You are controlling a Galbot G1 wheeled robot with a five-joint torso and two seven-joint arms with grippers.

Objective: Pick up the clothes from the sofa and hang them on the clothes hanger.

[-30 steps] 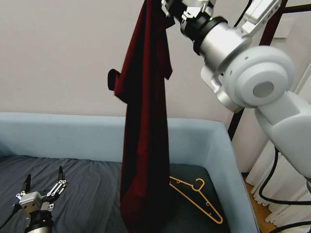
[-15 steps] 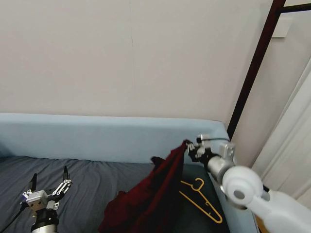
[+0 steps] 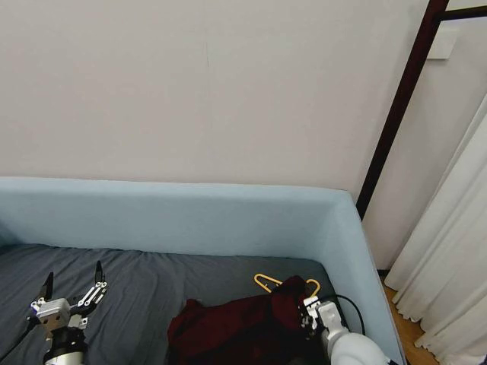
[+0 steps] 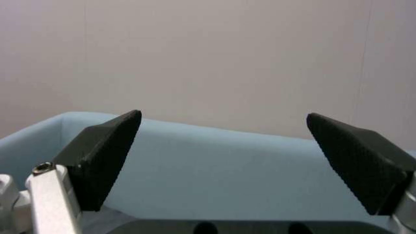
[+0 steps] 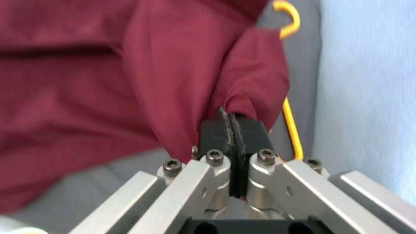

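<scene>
Nearest, at the bottom right of the head view, the right gripper (image 3: 307, 313) is moving low over the sofa (image 3: 342, 251) seat. Its jaws are squeezed together on a bunched fold of the red garment (image 3: 228, 331). From the right wrist camera, the black pads (image 5: 215, 134) are seen pinched tight on that fold, with the rest of the red garment (image 5: 117, 68) spread out past them.

The cloth is heaped on the grey seat cushion (image 3: 137, 281) at the near right of the sofa, not lifted off it. The yellow hanger (image 3: 263, 281) is lying on the cushion just behind the heap and is partly covered by it. In the wrist view one arm of the hanger (image 5: 291, 127) is seen running right beside the pads.

Over at the near left, the left gripper (image 3: 73, 277) is held above the cushion with its jaws spread wide, nothing between them. The same wide gap is shown by the left wrist camera (image 4: 222, 119).

Farther back, the seat is closed off by the pale blue backrest (image 3: 167, 217). Behind that a plain wall (image 3: 190, 91) is seen, with a dark pole (image 3: 396, 114) leaning up it on the right and a white curtain (image 3: 449, 258) hung beside it.
</scene>
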